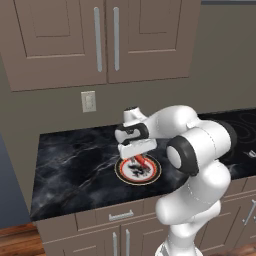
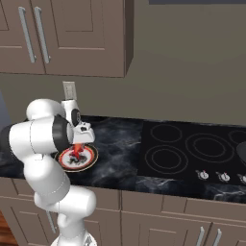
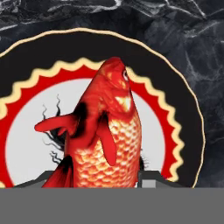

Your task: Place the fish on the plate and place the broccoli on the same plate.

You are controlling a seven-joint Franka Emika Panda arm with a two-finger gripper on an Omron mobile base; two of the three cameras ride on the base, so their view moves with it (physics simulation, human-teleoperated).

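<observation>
The red-orange fish (image 3: 109,131) is held between my fingertips, just over the white centre of the plate (image 3: 175,100). My gripper (image 3: 98,179) is shut on its body. From the left base view, the gripper (image 1: 137,159) points down at the plate (image 1: 152,175) on the black counter, with the fish (image 1: 138,163) reaching the plate's middle. The right base view has the same fish (image 2: 76,153) over the plate (image 2: 90,160), partly behind my arm. Whether the fish touches the plate I cannot tell. The broccoli is out of view.
The black marbled counter (image 1: 70,165) stretches left of the plate. A black cooktop (image 2: 192,149) with knobs (image 2: 214,176) lies to the right. Wall cabinets (image 1: 100,40) hang overhead, and an outlet (image 1: 88,101) sits on the back wall.
</observation>
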